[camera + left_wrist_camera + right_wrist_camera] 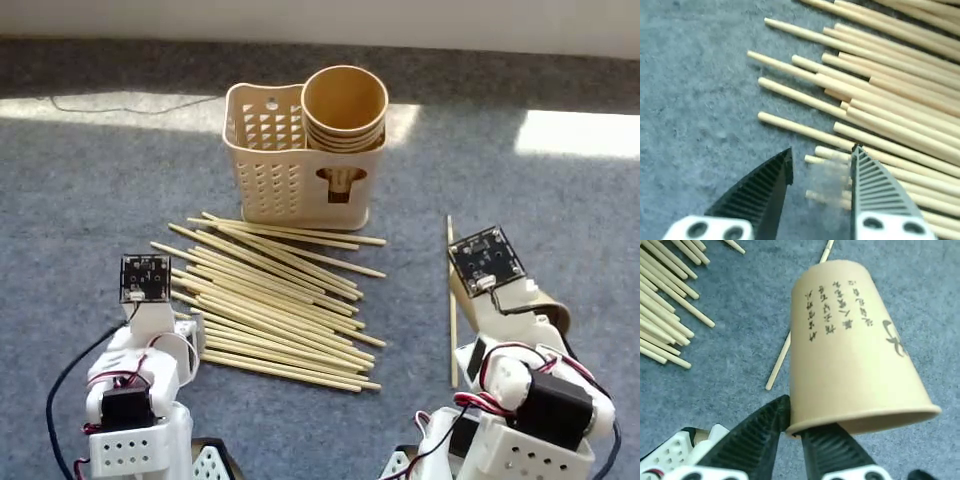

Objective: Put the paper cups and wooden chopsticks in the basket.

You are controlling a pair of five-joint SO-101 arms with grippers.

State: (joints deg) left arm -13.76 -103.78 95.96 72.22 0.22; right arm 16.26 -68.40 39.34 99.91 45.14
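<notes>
**High view and wrist views: cups, chopsticks, basket and two claws**

1. Cup stack (344,100). Several paper cups nested upright, mouths up, in the basket (265,160). From the high view they fill its right-hand compartment, and their rims stand above the basket wall.

2. Loose cup (850,355). It is tilted on its side with its base pointing away from the right arm and dark print along its wall. The right claw (795,427) is clamped on its rim, one finger outside the wall and the other inside the mouth. In the high view part of this cup (545,305) shows tan behind the right arm, well apart from the basket. Whether it touches the bench cannot be told.

3. Chopstick pile (270,300). Many wooden sticks lie loose and roughly parallel on the bench, slanting across it just in front of the basket, between the two arms. The pile also appears in the left wrist view (890,90) and the right wrist view (665,325).

4. Single chopstick (453,340). It lies apart from the pile beside the right arm, pointing towards the back of the bench. In the right wrist view it (785,350) runs partly behind the loose cup.

5. Left claw (822,150). Its fingers are apart and hold nothing, and it hangs over the near ends of the pile.

6. Basket. Cream plastic with perforated walls, standing upright at the rear.

7. Bench (100,200). Grey carpet-like surface.
</notes>
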